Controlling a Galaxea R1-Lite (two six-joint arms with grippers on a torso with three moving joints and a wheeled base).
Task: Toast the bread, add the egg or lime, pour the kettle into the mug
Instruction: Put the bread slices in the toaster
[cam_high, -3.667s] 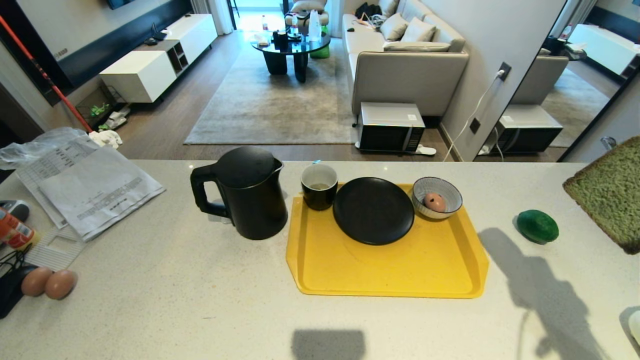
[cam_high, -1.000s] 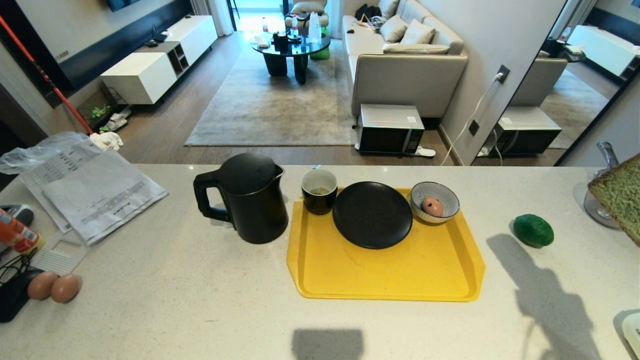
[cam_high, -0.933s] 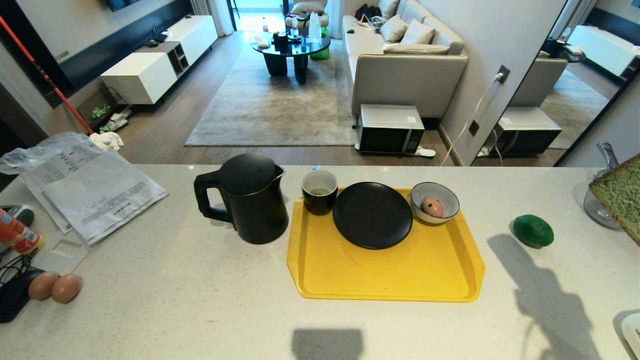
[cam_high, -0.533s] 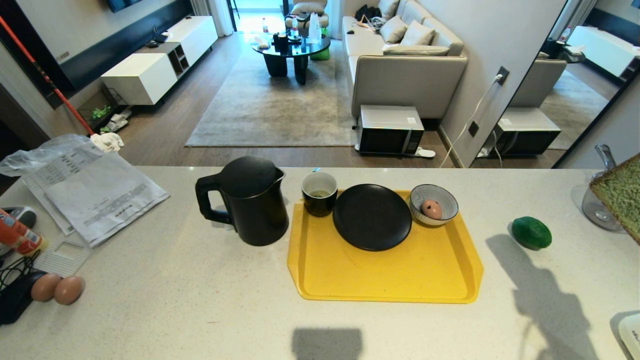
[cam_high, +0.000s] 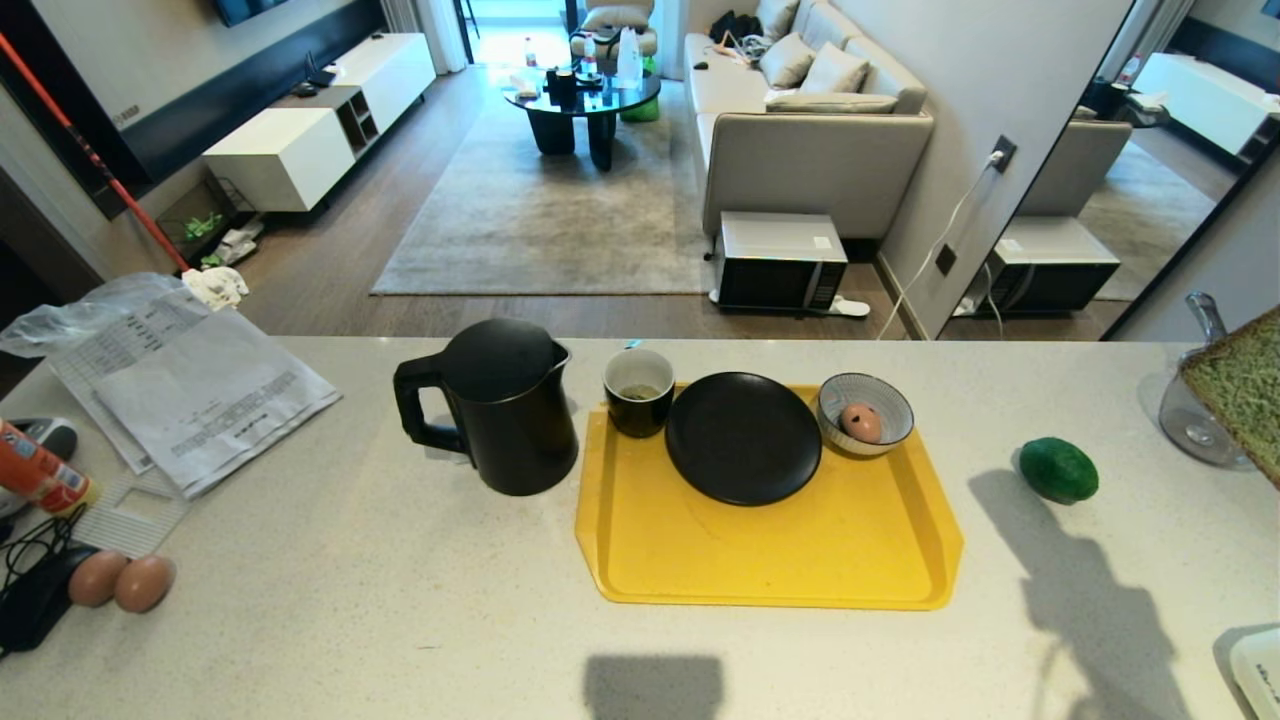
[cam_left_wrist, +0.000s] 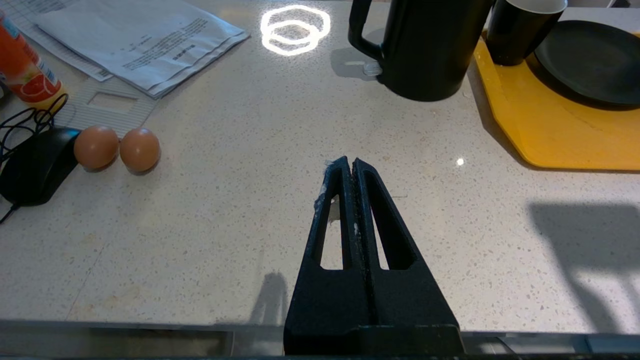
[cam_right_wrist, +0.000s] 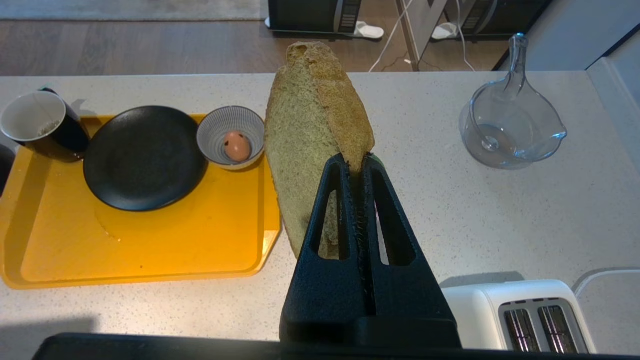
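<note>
Holding bread (cam_right_wrist: 305, 150): right end effector (cam_right_wrist: 356, 162) clamped on its lower edge, slice upright above counter (cam_right_wrist: 450, 210), presumably for toaster (cam_right_wrist: 520, 312) slots. Left end effector (cam_left_wrist: 348, 163) together, idle.

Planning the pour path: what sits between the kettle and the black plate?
In the head view, the mug stands between the kettle and the black plate, at the yellow tray's far left corner.

The printed papers (cam_high: 190, 390) bear text too small to read.
</note>
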